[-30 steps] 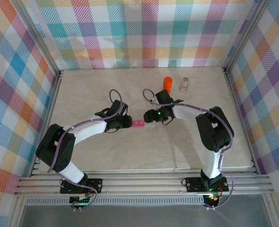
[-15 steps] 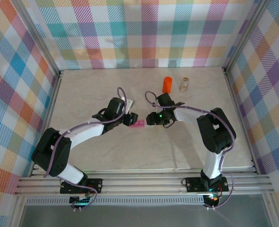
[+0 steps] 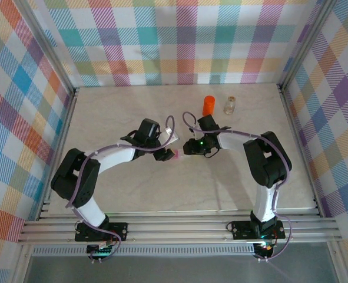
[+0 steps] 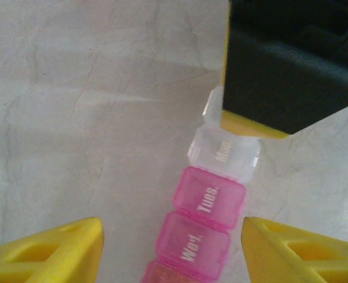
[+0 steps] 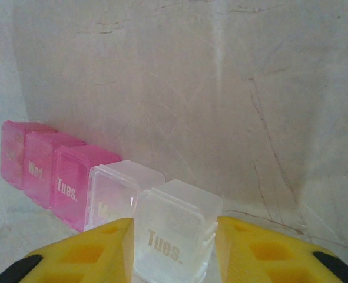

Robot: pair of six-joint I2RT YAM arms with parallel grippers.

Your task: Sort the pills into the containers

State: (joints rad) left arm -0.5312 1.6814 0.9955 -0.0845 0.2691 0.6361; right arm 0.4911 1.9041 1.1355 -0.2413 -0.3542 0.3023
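Scene: Two white-and-black arms meet over the middle of the bench (image 3: 162,191), inside a booth with pastel plaid walls (image 3: 162,41). Both wrists are bent down toward one small box.
Pill box: The pill box (image 3: 177,155) lies flat near the middle of the bench, between the two arms. It is a strip of squarish snap-lid cells in glossy, see-through plastic, pink toward the left and clear at the right end. Day names such as "Mon.", "Tues." and "Wed" are printed on the lids, which appear to be down.
Right fingers: The right fingers (image 5: 85,253) are yellow plastic wedges clamped on the clear end cell, one against each side. This looks meant to pin the light strip so it cannot skid on the smooth surface.
Left fingers: The left fingers (image 4: 56,253) stand parted, one on either side of the pink cells and touching neither. They are probably lined up to work a lid while the other arm steadies the box.
Orange bottle: The orange bottle (image 3: 208,105) stands upright at the far side, right of centre and well apart from the box.
Glass vial: A small clear glass vial (image 3: 229,105) stands just right of the bottle. Its contents are too small to tell.
Bench surface: Pale, marble-veined and smooth.
Stage: Judged early, with the box being readied and no sorting evident.
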